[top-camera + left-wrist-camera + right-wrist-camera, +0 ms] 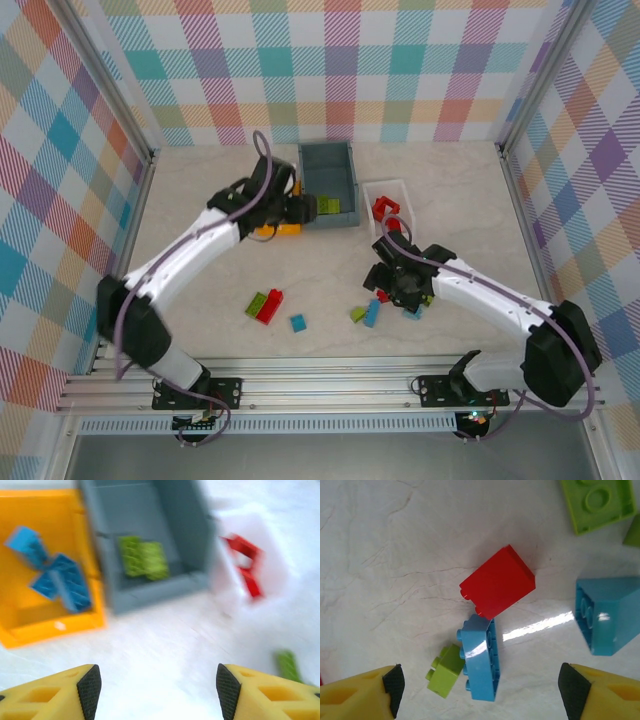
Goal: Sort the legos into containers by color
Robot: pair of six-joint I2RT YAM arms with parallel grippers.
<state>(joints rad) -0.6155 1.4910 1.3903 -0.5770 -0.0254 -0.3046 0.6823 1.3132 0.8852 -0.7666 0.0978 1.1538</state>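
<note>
Top external view: the left hand (290, 210) hangs over the orange-yellow bin (280, 230), just beside the near end of the grey-blue bin (328, 165), where lime green bricks (328, 206) lie. Right of that stands the white bin (400, 187), with red pieces (386, 209) inside. The right hand (398, 285) is low over the counter (200, 190), just in front of the white bin and above a loose cluster of bricks. Farther left on the counter, a green brick (255, 304) and a red brick (269, 306) touch side by side, with a light blue brick (297, 323) near them.

Left wrist view, blurred: the left hand's fingers stand wide apart with nothing between them and bare counter below. Three blue bricks (62, 582) lie in the orange-yellow bin.

Right wrist view: the right hand is spread wide too and grips nothing. Between its fingers on the counter lie a red block (497, 582), a blue brick on edge (480, 660) touching the red block's lower corner, and a small lime brick (445, 670) against the blue one's left side. A larger blue brick (607, 615) sits apart to the right, and an upturned lime piece (597, 502) lies at the top corner.
</note>
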